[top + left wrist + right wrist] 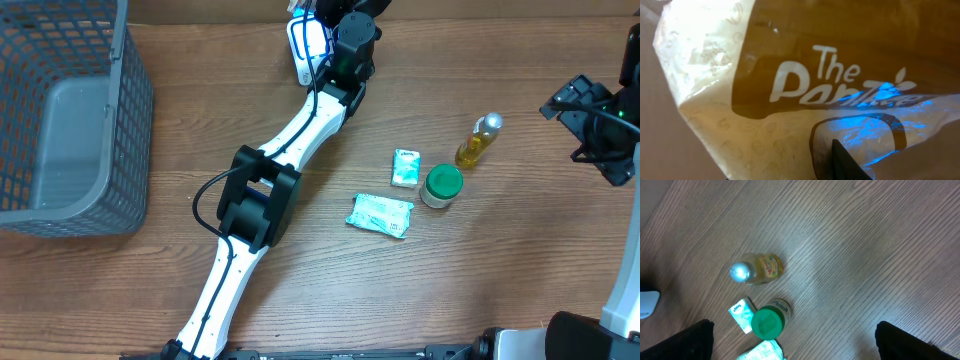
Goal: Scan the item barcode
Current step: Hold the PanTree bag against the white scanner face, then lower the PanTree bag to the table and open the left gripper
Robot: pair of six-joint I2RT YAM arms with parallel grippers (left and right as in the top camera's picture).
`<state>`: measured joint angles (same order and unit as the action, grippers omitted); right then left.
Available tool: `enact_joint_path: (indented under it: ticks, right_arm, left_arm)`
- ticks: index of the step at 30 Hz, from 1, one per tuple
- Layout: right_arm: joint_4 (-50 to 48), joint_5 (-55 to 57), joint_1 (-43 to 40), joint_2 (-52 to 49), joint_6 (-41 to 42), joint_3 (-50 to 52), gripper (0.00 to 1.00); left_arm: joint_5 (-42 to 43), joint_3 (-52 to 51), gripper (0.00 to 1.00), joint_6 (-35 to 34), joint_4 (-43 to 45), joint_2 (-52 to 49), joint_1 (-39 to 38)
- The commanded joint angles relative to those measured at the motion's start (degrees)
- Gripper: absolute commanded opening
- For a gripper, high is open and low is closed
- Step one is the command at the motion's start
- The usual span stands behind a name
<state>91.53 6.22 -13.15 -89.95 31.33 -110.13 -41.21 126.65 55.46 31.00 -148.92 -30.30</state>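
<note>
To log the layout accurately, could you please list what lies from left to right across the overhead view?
Grey mesh basket, left gripper holding a bag, flat pouch, green-lidded jar, yellow bottle, right gripper.

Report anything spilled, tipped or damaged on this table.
Nothing stands out. The small yellow bottle with silver cap and green-lidded jar stand upright, nothing spilled; the small teal packet and larger teal-and-white packet lie flat. The brown-and-cream plastic bag is merely crinkled.

Brown-and-cream bag (790, 45) with white lettering, grey mesh basket (135, 110), green-lidded jar (443, 183), yellow bottle (472, 150), wood-grain table (500, 280)
</note>
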Motion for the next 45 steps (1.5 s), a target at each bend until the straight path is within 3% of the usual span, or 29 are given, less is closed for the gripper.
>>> enact_joint_path:
  ticks: [1, 7, 12, 14, 21, 25, 30, 35, 38, 41, 45]
  right_arm:
    - [-0.1, 0.2, -0.2, 0.5, 0.2, -0.2, 1.0]
    - [-0.1, 0.2, -0.2, 0.5, 0.2, -0.2, 1.0]
    - [-0.1, 0.2, -0.2, 0.5, 0.2, -0.2, 1.0]
    - [-0.1, 0.2, -0.2, 0.5, 0.2, -0.2, 1.0]
    - [-0.1, 0.2, -0.2, 0.5, 0.2, -0.2, 1.0]
    - [-0.1, 0.2, -0.2, 0.5, 0.2, -0.2, 1.0]
    - [-0.1, 0.2, -0.2, 0.5, 0.2, -0.2, 1.0]
    - [-0.1, 0.2, -0.2, 0.5, 0.2, -0.2, 1.0]
    - [-0.1, 0.2, -0.2, 0.5, 0.2, -0.2, 1.0]
    - [-0.1, 0.2, -0.2, 0.5, 0.2, -0.2, 1.0]
    - [-0.1, 0.2, -0.2, 0.5, 0.2, -0.2, 1.0]
  left_arm:
    - [1.8, 0.6, 0.04, -1.2, 0.4, -3.5, 0.8]
    - [0.0, 0.6, 0.04, -6.0, 1.0, -4.1, 1.1]
    - [-4.6, 0.6, 0.04, -6.6, 10.1, -3.7, 0.9]
    - [-6.3, 0.6, 0.04, -7.6, 8.3, -2.6, 0.6]
    - [-6.8, 0.6, 0.04, -20.3, -13.2, 6.1, -0.7]
    - [-7.0, 0.6, 0.04, -26.7, -29.8, 13.0, -2.1]
    - [-4.7, 0.6, 0.04, -45.8, -59.1, 20.9, -4.7]
    - [17.9, 0.6, 0.05, -65.1, -88.1, 24.5, -6.5]
    - [30.9, -0.1, 0.11, -73.8, -98.8, 23.9, -6.5]
    - [38.6, -3.7, 0.12, -75.9, -103.8, 23.6, -6.5]
    - [41.0, -9.7, 0.09, -76.7, -105.9, 23.6, -6.6]
